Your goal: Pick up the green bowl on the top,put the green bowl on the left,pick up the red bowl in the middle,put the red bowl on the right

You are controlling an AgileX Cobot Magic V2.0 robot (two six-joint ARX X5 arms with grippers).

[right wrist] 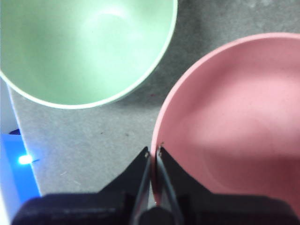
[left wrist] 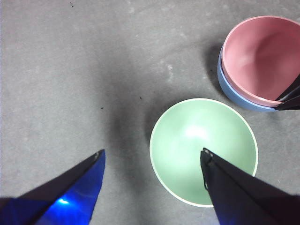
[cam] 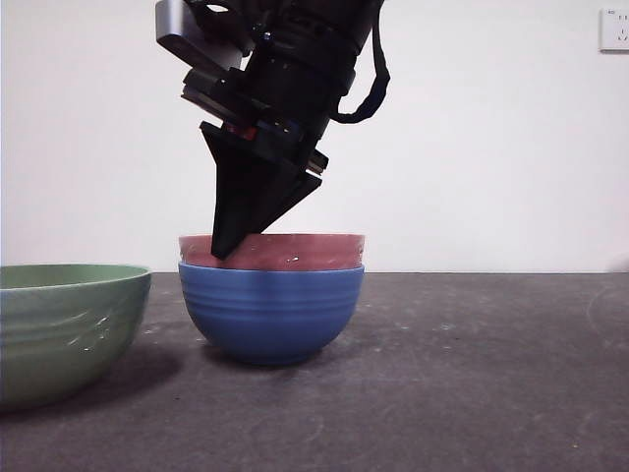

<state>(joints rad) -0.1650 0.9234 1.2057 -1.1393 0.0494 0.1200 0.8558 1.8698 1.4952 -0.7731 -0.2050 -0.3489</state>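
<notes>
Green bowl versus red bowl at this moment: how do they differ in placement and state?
The green bowl stands alone on the table, while the red bowl is nested in the blue bowl. Nothing grips the green bowl; the open left claw is above it. The right claw is shut on the red bowl's rim. Both are round, glossy, upright, empty and look the same size.
</notes>
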